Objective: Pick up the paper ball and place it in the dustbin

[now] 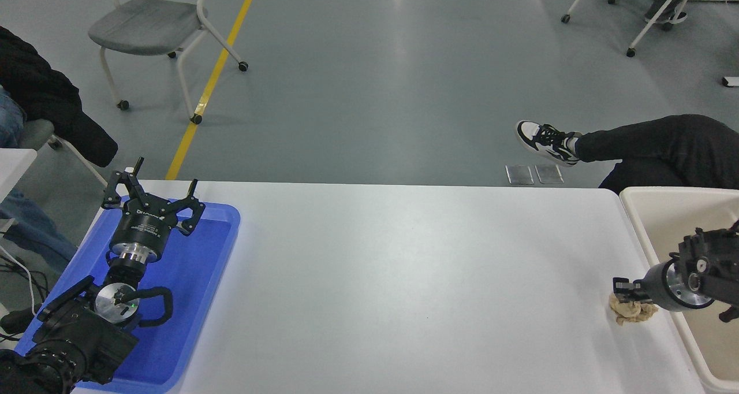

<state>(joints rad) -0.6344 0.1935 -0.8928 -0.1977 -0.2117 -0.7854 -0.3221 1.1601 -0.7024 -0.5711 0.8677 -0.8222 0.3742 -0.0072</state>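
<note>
The paper ball (633, 312), a crumpled tan wad, is at the table's right end, just left of the dustbin (641, 223). My right gripper (624, 290) comes in from the right edge across the dustbin's rim, pointing left and down, and is shut on the top of the paper ball. The wad hangs under the fingertips, slightly off the table. The dustbin is a cream-white bin at the right edge, partly cut off by the picture. My left gripper (155, 187) is parked open over a blue tray at the lower left.
A shallow blue tray (213, 249) lies at the table's left end under the left arm. A person's leg and shoe (545, 141) stretch out beyond the table's far right corner. Chairs stand on the floor behind.
</note>
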